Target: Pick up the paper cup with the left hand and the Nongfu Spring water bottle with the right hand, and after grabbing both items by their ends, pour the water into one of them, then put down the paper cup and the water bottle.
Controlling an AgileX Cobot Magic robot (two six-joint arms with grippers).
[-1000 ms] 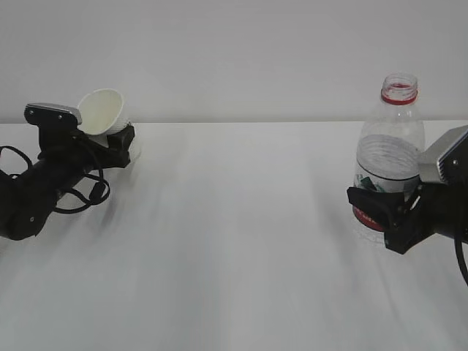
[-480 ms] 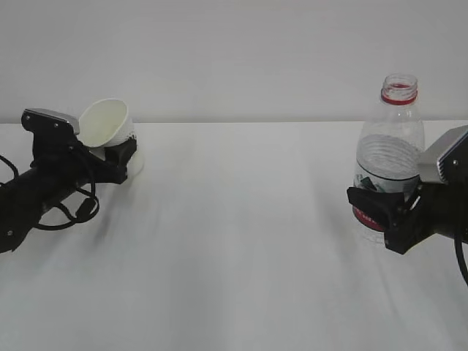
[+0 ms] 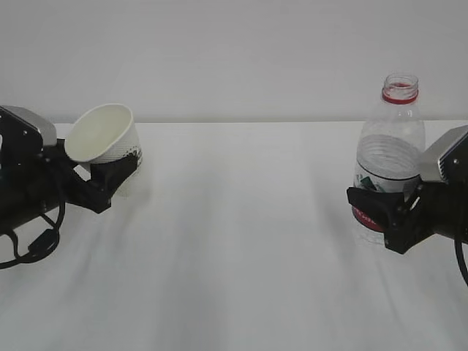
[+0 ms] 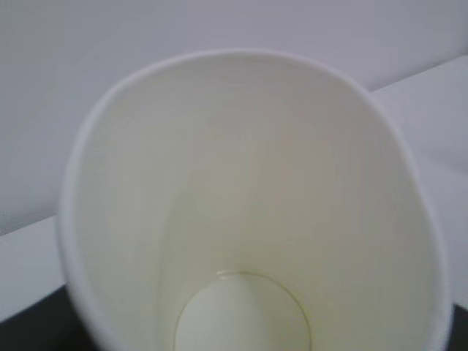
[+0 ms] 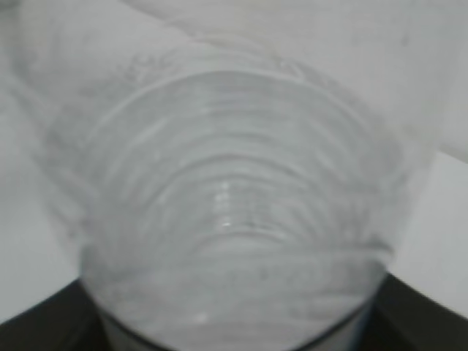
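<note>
White paper cup (image 3: 104, 135) far off to the left of the water bottle (image 3: 390, 157), at the left end of the tabletop (image 3: 234, 241). Cup tilted, mouth turned up and toward the left, base caught between the black fingers (image 3: 110, 175) of the left tool (image 3: 102, 170). Clamped on the cup near its bottom end. The cup's base is clear of the tabletop. Seen from the left wrist, cup (image 4: 248, 212) fills the view, inside wall pale and dry-looking, round bottom visible low in the middle.

Bottle upright at the right end of the tabletop, well apart from the cup, open neck with a red ring at the top, no cap. Clear ribbed wall above, label band lower down, partly hidden. Right tool (image 3: 380, 212) gripping the bottle around its lower part, black fingers (image 3: 369, 205) wrapped over the label. Grey plate (image 3: 444, 157) of that tool just right of the bottle's shoulder. From the right wrist, bottle (image 5: 234, 219) close and blurred, curved ribs showing, dark finger edges at both lower corners. Water level not clear enough to tell.
</note>
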